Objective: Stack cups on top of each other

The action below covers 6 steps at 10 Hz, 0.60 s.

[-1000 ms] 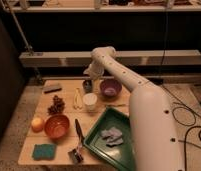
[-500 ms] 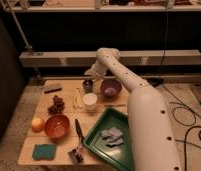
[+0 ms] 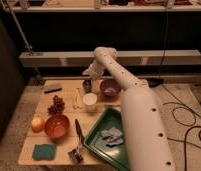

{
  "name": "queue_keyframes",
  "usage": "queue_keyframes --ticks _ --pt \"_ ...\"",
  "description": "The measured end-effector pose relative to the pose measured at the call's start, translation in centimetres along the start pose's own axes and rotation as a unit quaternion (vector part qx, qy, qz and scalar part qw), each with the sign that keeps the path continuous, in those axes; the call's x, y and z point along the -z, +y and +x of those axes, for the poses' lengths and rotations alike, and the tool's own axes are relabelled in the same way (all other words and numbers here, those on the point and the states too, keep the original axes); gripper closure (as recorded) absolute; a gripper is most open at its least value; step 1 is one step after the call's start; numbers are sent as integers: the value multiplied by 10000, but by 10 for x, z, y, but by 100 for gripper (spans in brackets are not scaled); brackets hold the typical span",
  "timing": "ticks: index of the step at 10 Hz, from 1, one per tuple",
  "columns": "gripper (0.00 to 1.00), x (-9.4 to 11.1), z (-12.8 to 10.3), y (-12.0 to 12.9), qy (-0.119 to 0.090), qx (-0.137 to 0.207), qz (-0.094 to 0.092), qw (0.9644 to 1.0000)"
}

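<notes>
The arm has swung slightly leftward since the earlier frame; the pincer (image 3: pixel 88 79) hangs over the far side of the table (image 3: pixel 61 150) with its jaws spread, which suggests an approach, not a carry. Well to its left and nearer the camera sits the red-orange bowl (image 3: pixel 57 126). Directly beneath the pincer stands the dark grey cup (image 3: pixel 87 86); contact cannot be told. Just in front of the pincer, the white cup (image 3: pixel 89 101) stands upright, mouth up, probably to receive the narrower cup. Near its right sits the purple bowl (image 3: pixel 110 89).
</notes>
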Motion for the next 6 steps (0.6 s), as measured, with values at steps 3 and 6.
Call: queue_keyframes --ticks 3,6 --pt "34 -1 1 -1 5 -10 -17 10000" --pt "64 -1 1 -1 10 -8 -22 10000"
